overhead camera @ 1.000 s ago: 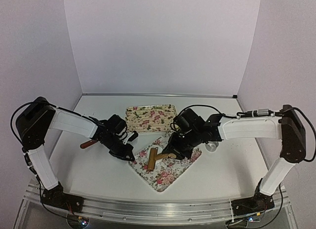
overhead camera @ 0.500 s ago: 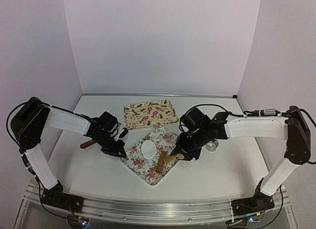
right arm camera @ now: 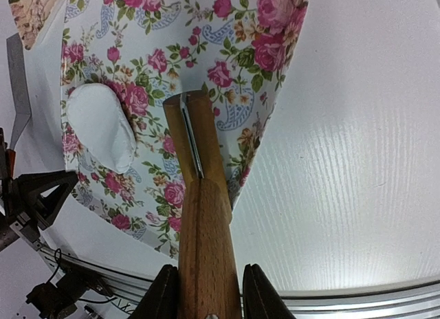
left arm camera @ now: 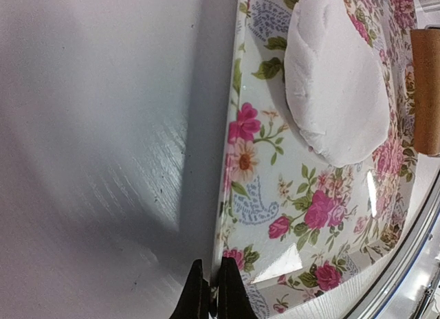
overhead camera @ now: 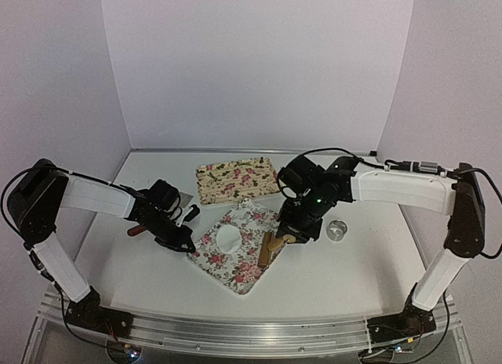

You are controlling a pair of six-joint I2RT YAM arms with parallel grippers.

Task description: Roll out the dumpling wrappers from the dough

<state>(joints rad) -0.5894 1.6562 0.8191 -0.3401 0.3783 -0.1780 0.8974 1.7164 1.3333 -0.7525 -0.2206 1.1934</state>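
Observation:
One white dough (overhead camera: 230,238) piece, a flattened oval, lies on the near flowered tray (overhead camera: 239,268). It also shows in the left wrist view (left arm camera: 337,92) and the right wrist view (right arm camera: 103,130). No separate thin wrapper disc is in view. My left gripper (overhead camera: 187,248) is shut on the tray's left rim (left arm camera: 227,195); its jaws pinch the rim (left arm camera: 212,291). My right gripper (overhead camera: 288,237) is shut on the handle of a wooden roller (overhead camera: 271,250), whose barrel (right arm camera: 196,137) rests on the tray's right part (right arm camera: 234,71), right of the dough.
A second flowered tray (overhead camera: 237,180) lies behind. A small shiny metal ring (overhead camera: 338,231) stands right of the right gripper. A brown-handled scraper (overhead camera: 140,229) with a metal blade (overhead camera: 182,198) lies behind the left gripper. The table's front rail (overhead camera: 251,333) is close.

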